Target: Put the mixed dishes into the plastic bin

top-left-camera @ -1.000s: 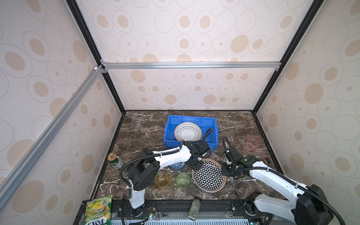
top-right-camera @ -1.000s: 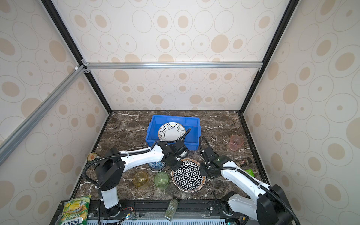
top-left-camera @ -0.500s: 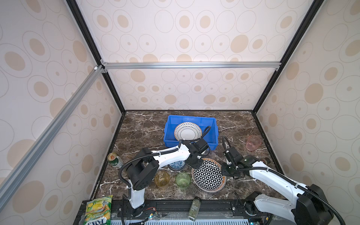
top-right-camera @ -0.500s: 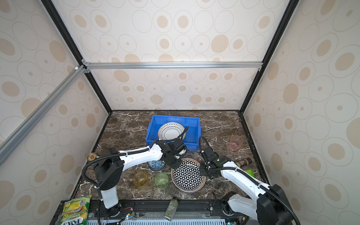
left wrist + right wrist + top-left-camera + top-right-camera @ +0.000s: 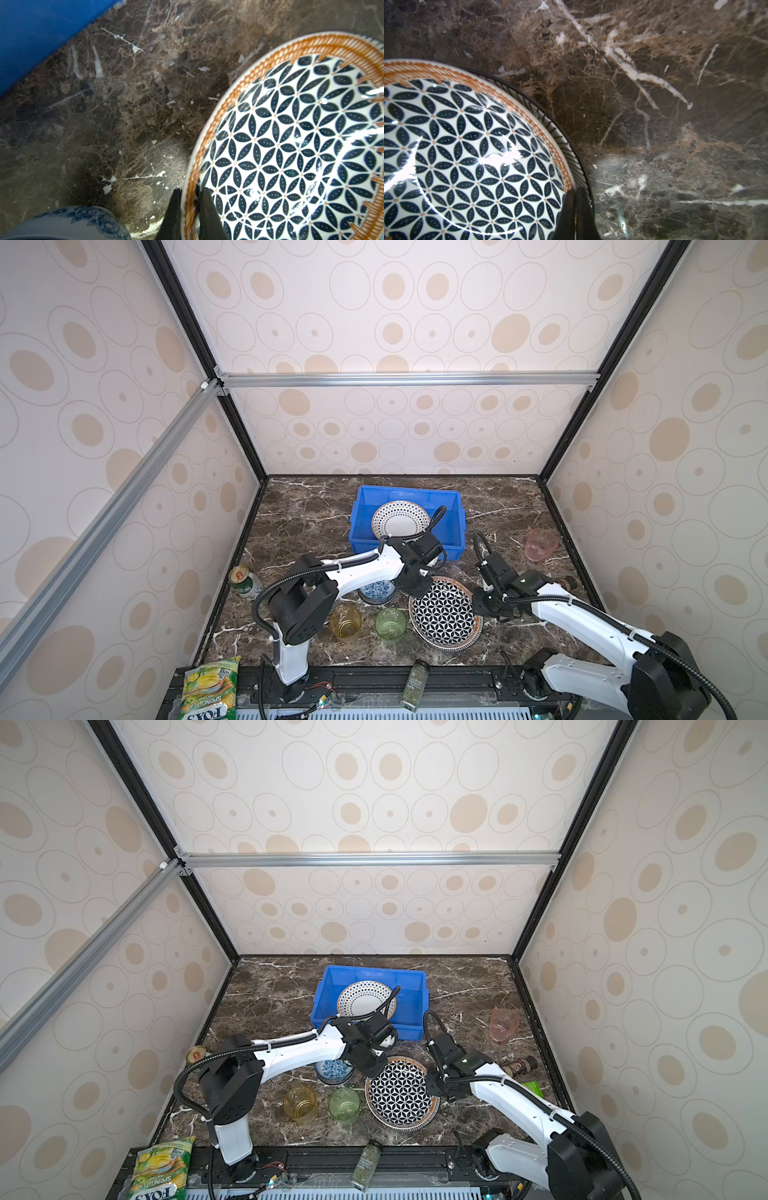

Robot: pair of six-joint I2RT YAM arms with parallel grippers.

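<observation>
The black geometric plate (image 5: 444, 616) (image 5: 399, 1094) with an orange rim lies on the marble in front of the blue plastic bin (image 5: 361, 526) (image 5: 324, 1006). My left gripper (image 5: 190, 199) (image 5: 417, 593) is shut on its rim on the bin side. My right gripper (image 5: 575, 199) (image 5: 482, 605) is shut, empty, by the rim at the opposite side. A striped-rim plate (image 5: 566, 137) peeks out underneath. A dotted plate (image 5: 399, 518) leans inside the bin. A blue bowl (image 5: 376, 591) (image 5: 72, 220) stands under my left arm. Yellow (image 5: 345, 622), green (image 5: 390, 624) and pink (image 5: 540, 544) glasses stand on the table.
A tin can (image 5: 243, 578) stands at the left edge. One spice jar (image 5: 414, 684) lies on the front rail, another (image 5: 521, 1064) by the right wall. A snack bag (image 5: 208, 693) sits at the front left corner.
My left gripper's jaws have narrowed onto the geometric plate's rim. Both arms have hardly moved, and the right gripper stays shut.
</observation>
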